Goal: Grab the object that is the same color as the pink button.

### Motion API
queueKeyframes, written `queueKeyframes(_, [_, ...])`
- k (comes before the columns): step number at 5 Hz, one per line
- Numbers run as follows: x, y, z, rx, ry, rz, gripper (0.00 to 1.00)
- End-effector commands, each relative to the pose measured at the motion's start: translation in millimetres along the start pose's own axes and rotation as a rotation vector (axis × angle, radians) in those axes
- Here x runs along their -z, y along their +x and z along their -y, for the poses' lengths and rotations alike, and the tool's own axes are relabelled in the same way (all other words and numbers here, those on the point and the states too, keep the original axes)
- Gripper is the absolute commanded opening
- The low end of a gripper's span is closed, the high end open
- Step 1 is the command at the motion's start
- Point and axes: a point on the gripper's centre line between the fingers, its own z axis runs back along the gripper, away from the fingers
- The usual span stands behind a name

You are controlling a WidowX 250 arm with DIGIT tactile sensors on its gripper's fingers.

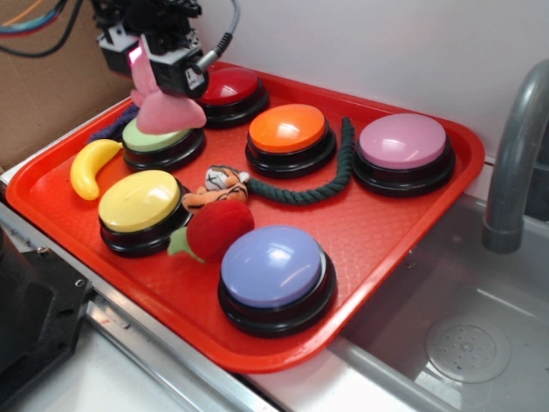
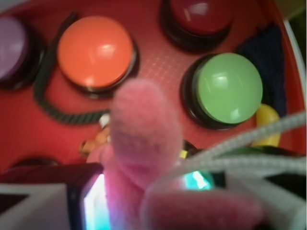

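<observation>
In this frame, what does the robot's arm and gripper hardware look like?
The gripper is black, blocky plastic with a pink-lit face. A grey corrugated cable loops from its side; blue and black wires trail behind. The wrist view shows a glowing cyan-white pad and pale cords.

The wrist view blurs the pink bunny (image 2: 144, 139) and crops the pink button (image 2: 10, 45) at its left edge. The exterior view shows the fingers on either side of the bunny.

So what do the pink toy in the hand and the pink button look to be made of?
The pink toy looks like soft plush fabric: its surface is fuzzy and matte, and its ears flop. The pink button looks like hard, smooth plastic: its dome is glossy with a soft highlight, and it sits on a shiny black base. The hand is shut on the toy.
</observation>
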Motion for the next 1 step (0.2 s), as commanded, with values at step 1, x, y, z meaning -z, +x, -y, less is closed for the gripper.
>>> queueKeyframes(1, [-30.0,-25.0,6.7,-0.004,-0.118,0.077,0.00])
